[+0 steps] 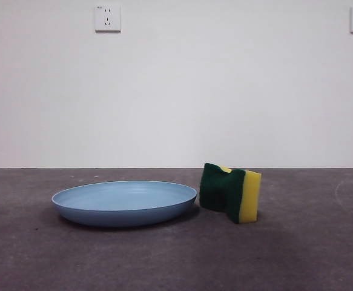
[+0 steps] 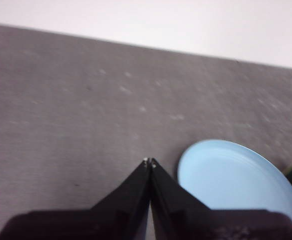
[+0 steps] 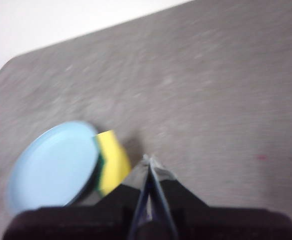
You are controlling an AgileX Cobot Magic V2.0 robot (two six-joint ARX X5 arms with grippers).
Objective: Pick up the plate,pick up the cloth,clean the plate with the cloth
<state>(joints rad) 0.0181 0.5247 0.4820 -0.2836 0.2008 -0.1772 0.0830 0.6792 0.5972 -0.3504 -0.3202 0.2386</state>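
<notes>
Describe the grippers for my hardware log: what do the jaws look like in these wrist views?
Left gripper: two matte black jaws, wedge-shaped, tapering from a broad black base to fine tips with small pale specks. Right gripper: the same black tapered jaws, blurred, with paler, greyish edges near the tips. No cables or markings show.

Left gripper [image 2: 149, 162] fingers closed — right gripper [image 3: 149, 160] fingers closed.

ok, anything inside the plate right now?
Nothing visible inside the plate: both wrist views show a bare light-blue surface. The cloth stands on edge on the table beside its rim. The left wrist view's own gripper covers part of the plate.
</notes>
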